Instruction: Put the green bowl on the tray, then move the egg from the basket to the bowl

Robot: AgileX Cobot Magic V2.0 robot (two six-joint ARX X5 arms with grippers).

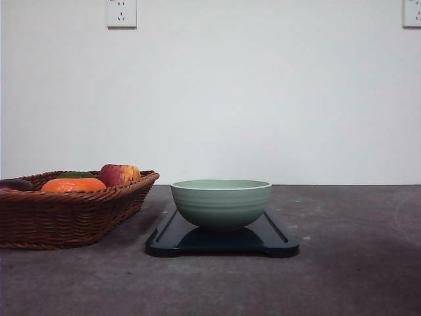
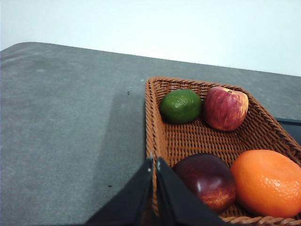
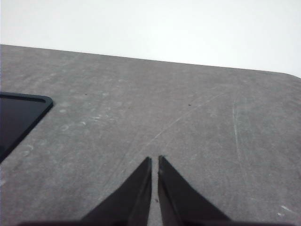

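Observation:
The pale green bowl (image 1: 221,203) stands upright in the middle of the dark tray (image 1: 279,242). Left of it is the wicker basket (image 1: 72,214). In the left wrist view the basket (image 2: 197,139) holds a smooth dark reddish-brown oval, the egg (image 2: 208,181), close to the basket's near rim. The egg (image 1: 14,185) also peeks over the rim at the far left of the front view. My left gripper (image 2: 154,161) is shut and empty, its tips in front of the left rim just beside the egg. My right gripper (image 3: 154,159) is shut and empty above bare table, with a tray corner (image 3: 19,117) off to one side.
The basket also holds a green lime (image 2: 180,106), a red-yellow apple (image 2: 225,108) and an orange fruit (image 2: 267,181). Grey tabletop (image 1: 355,263) stretches right of the tray. A white wall with outlets (image 1: 121,12) closes the back.

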